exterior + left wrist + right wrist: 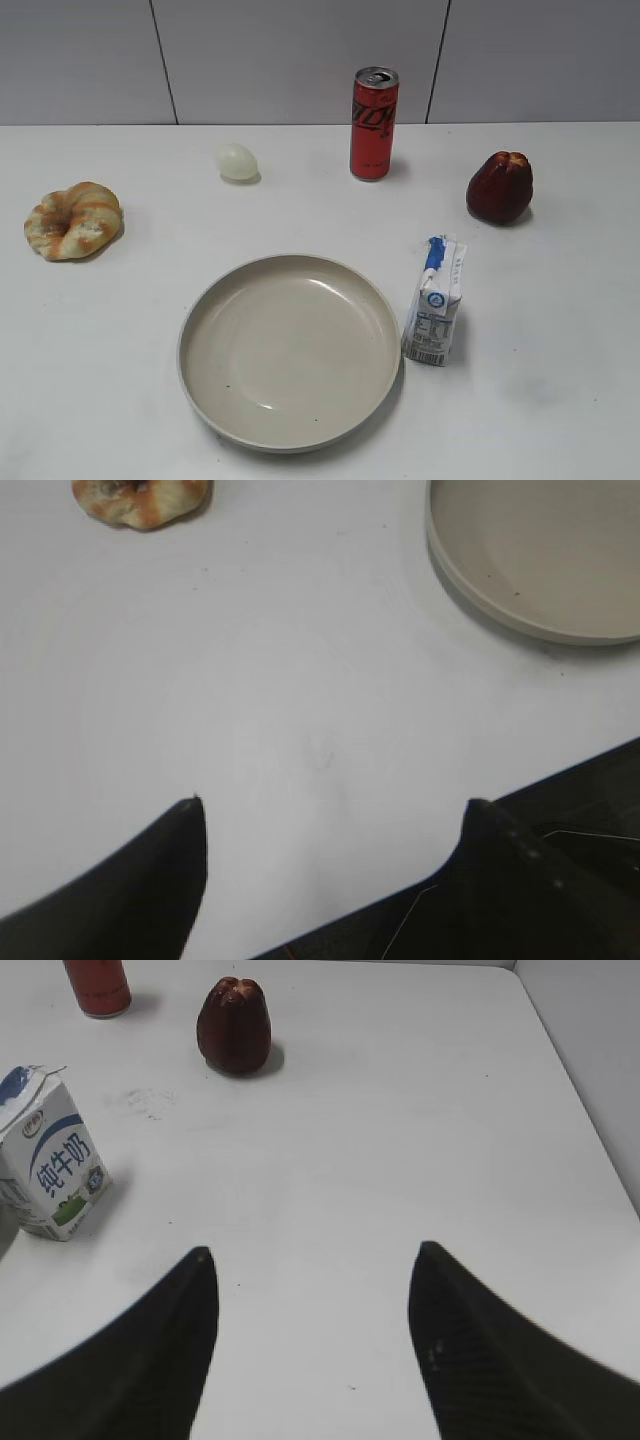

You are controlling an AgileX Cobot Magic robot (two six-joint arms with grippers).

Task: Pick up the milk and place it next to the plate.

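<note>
The milk (435,302), a small white gable-top carton with a blue top and a barcode panel facing the exterior camera, stands upright on the white surface (560,330) just beside the right rim of the plate (215,385), close enough that its lower corner looks to be touching or nearly touching the dish. Judged from that position alone, the placement the task asks for looks already met, with the carton set down where it neither tips against the raised rim nor sits inside the dish. Neither arm shows in the exterior view. In the right wrist view the right gripper (312,1260) hangs over bare surface with its fingers spread wide and nothing between them, the milk well off to its left and the dark red wax apple (234,1025) farther back near the red can (97,982). The left gripper (335,805) is likewise spread apart and empty above bare surface, with the plate's edge at the upper right of its view and the twisted bread roll (142,498) at the top left. A pale egg-like object (237,161) lies near the back, apart from everything else.
</note>
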